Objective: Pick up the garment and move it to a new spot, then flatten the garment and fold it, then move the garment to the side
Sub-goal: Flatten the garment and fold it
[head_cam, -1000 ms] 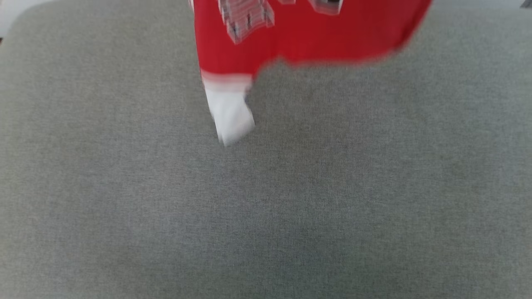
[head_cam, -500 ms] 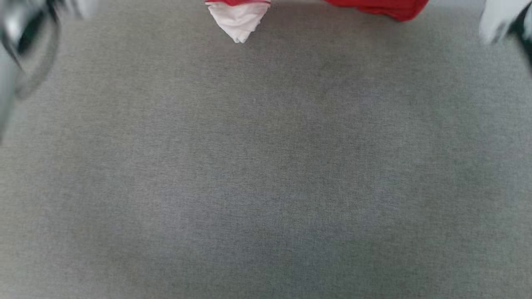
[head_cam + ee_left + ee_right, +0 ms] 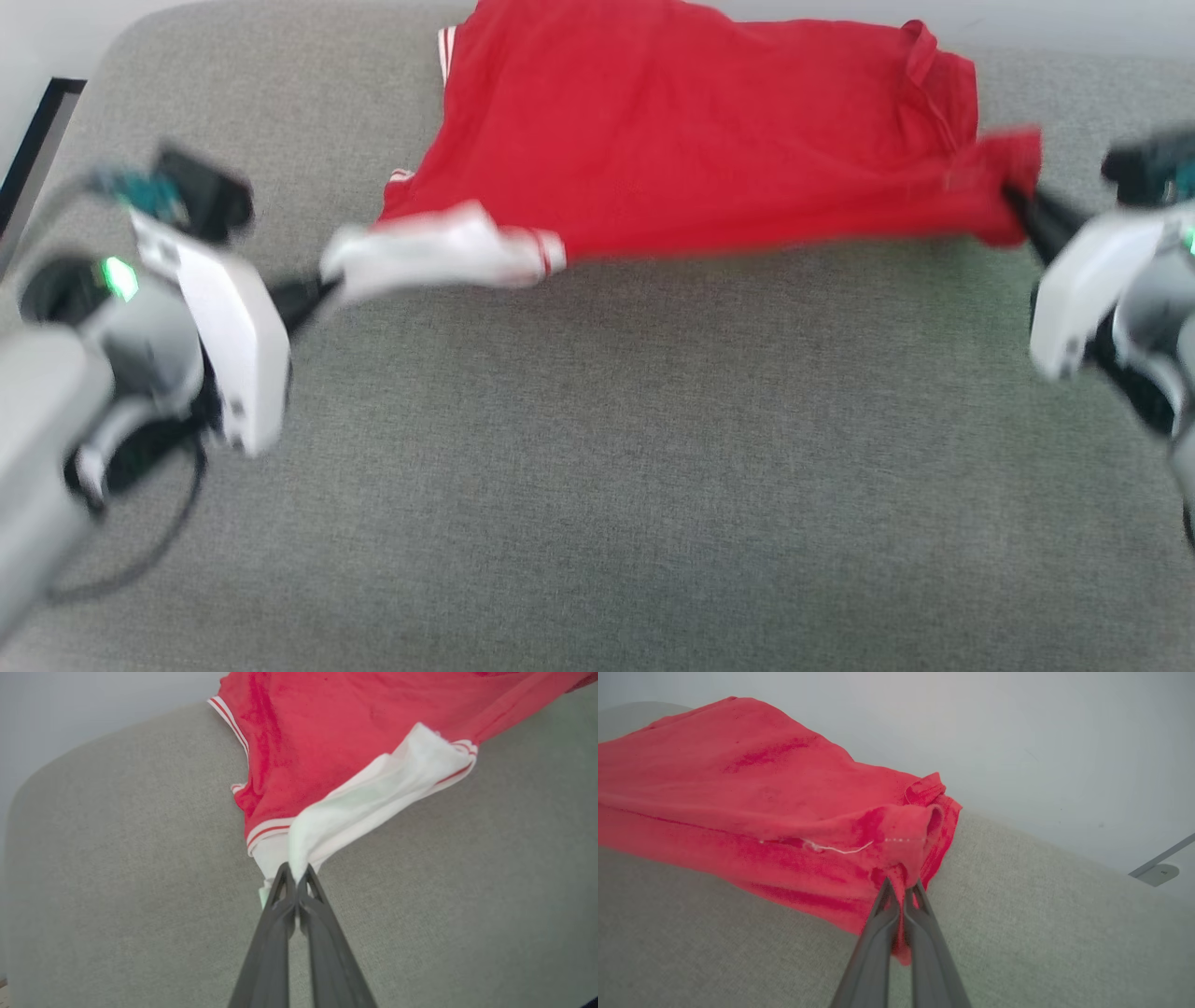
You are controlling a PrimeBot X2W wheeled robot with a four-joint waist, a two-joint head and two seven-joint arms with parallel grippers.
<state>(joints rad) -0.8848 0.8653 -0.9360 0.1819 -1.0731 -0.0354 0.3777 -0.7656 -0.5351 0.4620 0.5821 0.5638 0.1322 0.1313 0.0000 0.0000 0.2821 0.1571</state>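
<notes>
The garment (image 3: 691, 140), red with a white sleeve and red-and-white trim, is stretched across the far part of a grey cushioned surface (image 3: 597, 467). My left gripper (image 3: 322, 285) is shut on the white sleeve (image 3: 439, 254) at the garment's left end. In the left wrist view that gripper (image 3: 296, 872) pinches the white sleeve (image 3: 373, 798). My right gripper (image 3: 1013, 203) is shut on a red corner at the garment's right end. The right wrist view has this gripper (image 3: 902, 883) clamping bunched red fabric (image 3: 784, 812). No lettering faces the cameras.
The grey surface has rounded far corners and a pale wall behind it. A dark frame edge (image 3: 33, 159) stands off its left side. A pale bracket (image 3: 1155, 870) shows on the wall in the right wrist view.
The head view has shifted. The garment, seen earlier hanging at the top edge, now lies spread on the far surface. Both grippers have come down into view, stretching it sideways.
</notes>
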